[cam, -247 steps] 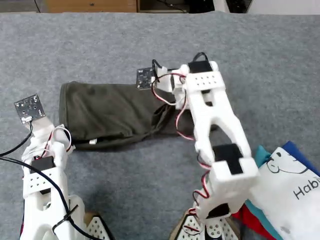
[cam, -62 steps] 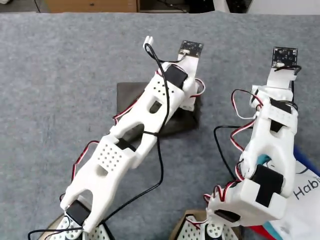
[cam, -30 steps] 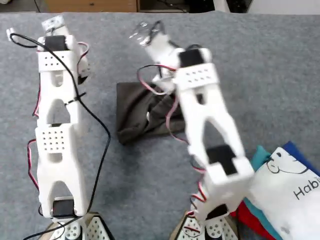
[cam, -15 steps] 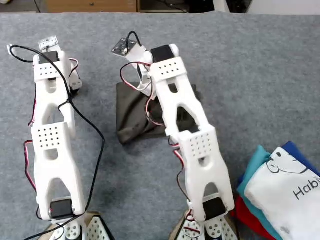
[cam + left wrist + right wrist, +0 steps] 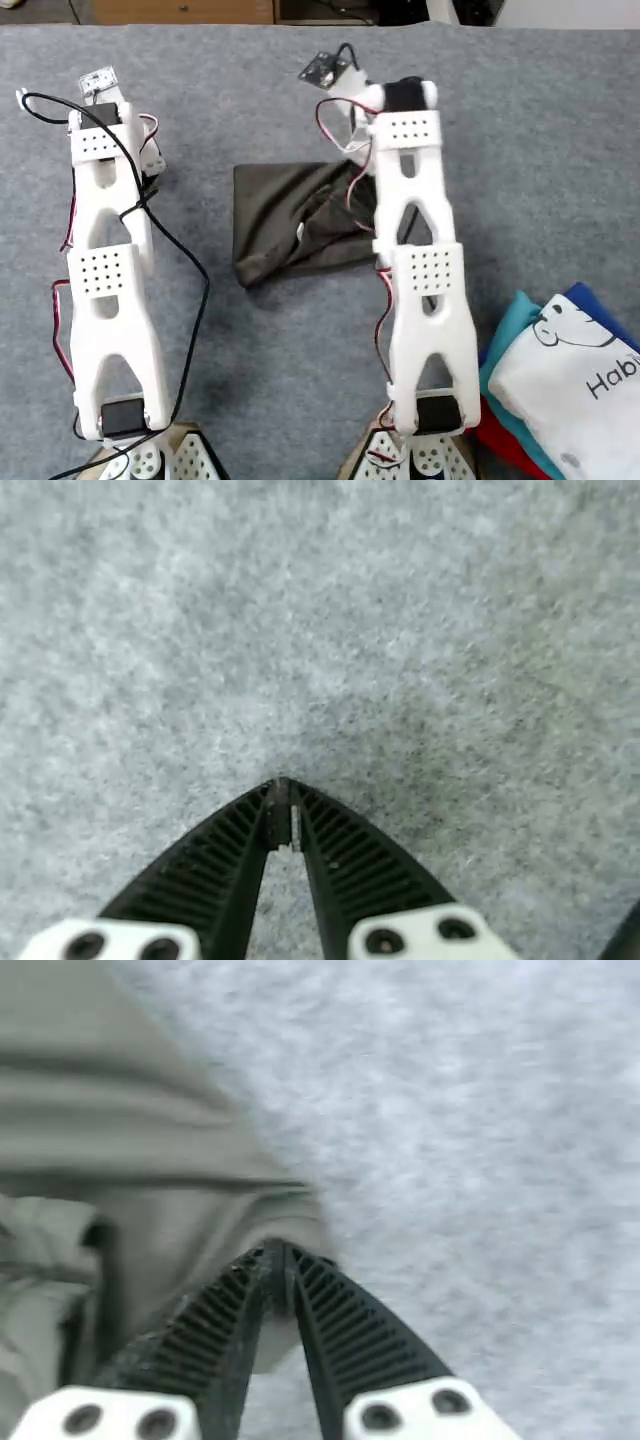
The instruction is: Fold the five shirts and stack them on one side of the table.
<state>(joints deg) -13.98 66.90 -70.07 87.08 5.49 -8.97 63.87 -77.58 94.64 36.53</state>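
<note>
Dark shirt [image 5: 285,215] looks folded, slightly rumpled. Right tool [image 5: 281,1250] pressed together at its edge, left tool [image 5: 280,785] likewise, off to its side. Next probably: grab it, move to stack [image 5: 570,385].

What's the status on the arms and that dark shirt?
Left gripper shut over the table. Right gripper shut at edge of dark shirt. Shirt folded but rumpled, mid-table. Folded stack sits apart, nothing blocking.
</note>
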